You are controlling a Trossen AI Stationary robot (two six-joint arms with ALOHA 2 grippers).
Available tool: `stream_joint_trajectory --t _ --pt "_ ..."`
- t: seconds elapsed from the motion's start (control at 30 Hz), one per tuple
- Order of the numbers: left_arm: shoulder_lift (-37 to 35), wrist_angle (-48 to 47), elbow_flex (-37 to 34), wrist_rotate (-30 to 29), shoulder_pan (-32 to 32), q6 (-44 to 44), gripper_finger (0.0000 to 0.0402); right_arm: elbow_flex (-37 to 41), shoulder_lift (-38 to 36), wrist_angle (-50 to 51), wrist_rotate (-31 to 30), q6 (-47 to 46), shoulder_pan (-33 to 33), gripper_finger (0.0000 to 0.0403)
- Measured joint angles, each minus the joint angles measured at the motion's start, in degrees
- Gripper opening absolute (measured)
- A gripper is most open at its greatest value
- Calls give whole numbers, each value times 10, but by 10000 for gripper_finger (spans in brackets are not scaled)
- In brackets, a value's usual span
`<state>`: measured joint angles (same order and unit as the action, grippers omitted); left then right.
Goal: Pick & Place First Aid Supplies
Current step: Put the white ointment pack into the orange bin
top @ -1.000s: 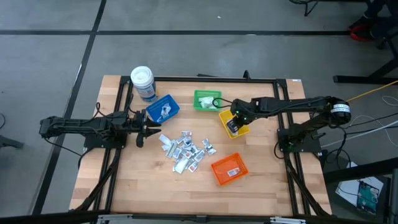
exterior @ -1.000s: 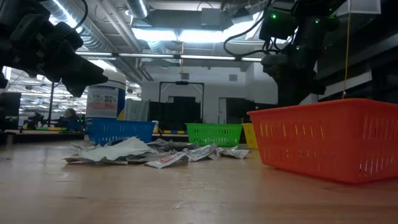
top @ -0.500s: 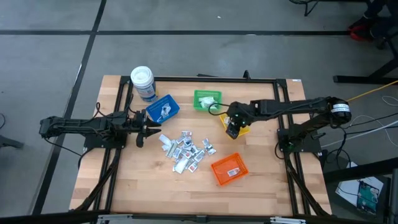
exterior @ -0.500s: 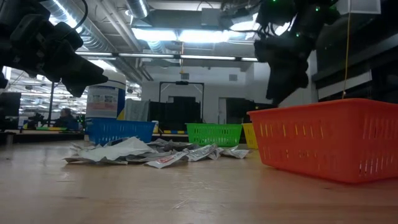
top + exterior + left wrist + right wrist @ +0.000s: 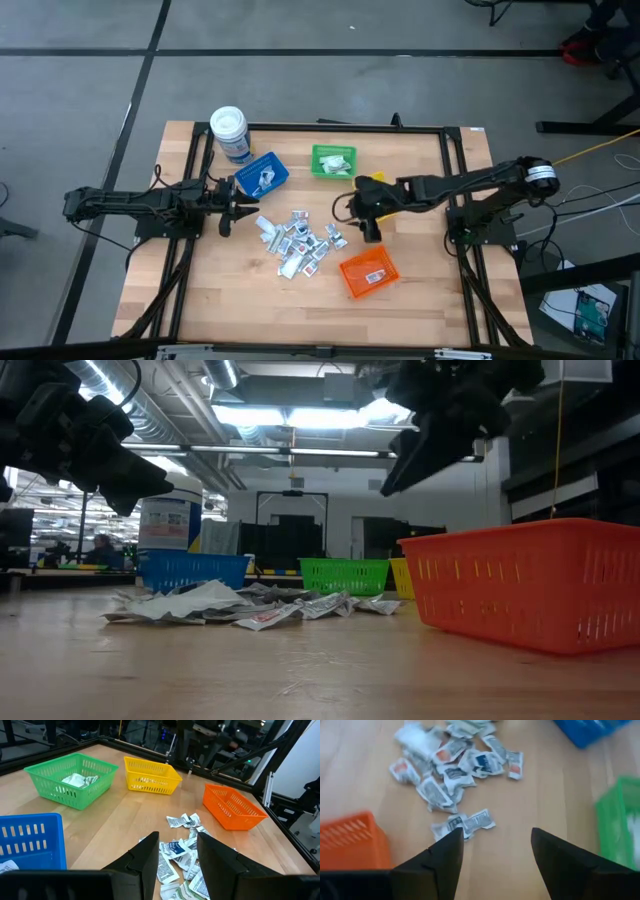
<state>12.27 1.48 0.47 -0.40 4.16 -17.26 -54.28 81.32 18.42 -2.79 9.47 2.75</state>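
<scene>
While hovering empty, jaws apart, right gripper (image 5: 366, 222) faces packets (image 5: 298, 243) heaped mid-table, likely lining up a pick; left gripper (image 5: 236, 211), slightly parted, waits left of heap.

Grey floor (image 5: 300, 85), bright ceiling lights (image 5: 290, 415)

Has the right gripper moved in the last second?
Yes. The right gripper, open and empty, has left the yellow bin and swung toward the pile of packets.

Bins and jar on the wooden worktop (image 5: 220, 300)
A white-lidded round jar (image 5: 229, 128) stands beside the blue plastic mesh bin (image 5: 262, 175); green (image 5: 333, 160) and orange (image 5: 368, 272) bins sit apart.
</scene>
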Motion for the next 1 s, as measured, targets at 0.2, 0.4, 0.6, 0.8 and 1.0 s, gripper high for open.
stream_joint_trajectory --t 0.2,0.4,0.6,0.8,1.0 --pt "0 0 0 0 0 0 127 0 47 -29 -1 178 3 232" --pt "0 0 0 0 0 0 127 0 88 -67 0 281 3 232" --pt "0 0 0 0 0 0 127 0 125 -81 28 346 5 232" --pt "0 0 0 0 0 0 127 0 160 -87 40 373 19 232" --pt "0 0 0 0 0 0 127 0 190 -127 39 376 24 232"
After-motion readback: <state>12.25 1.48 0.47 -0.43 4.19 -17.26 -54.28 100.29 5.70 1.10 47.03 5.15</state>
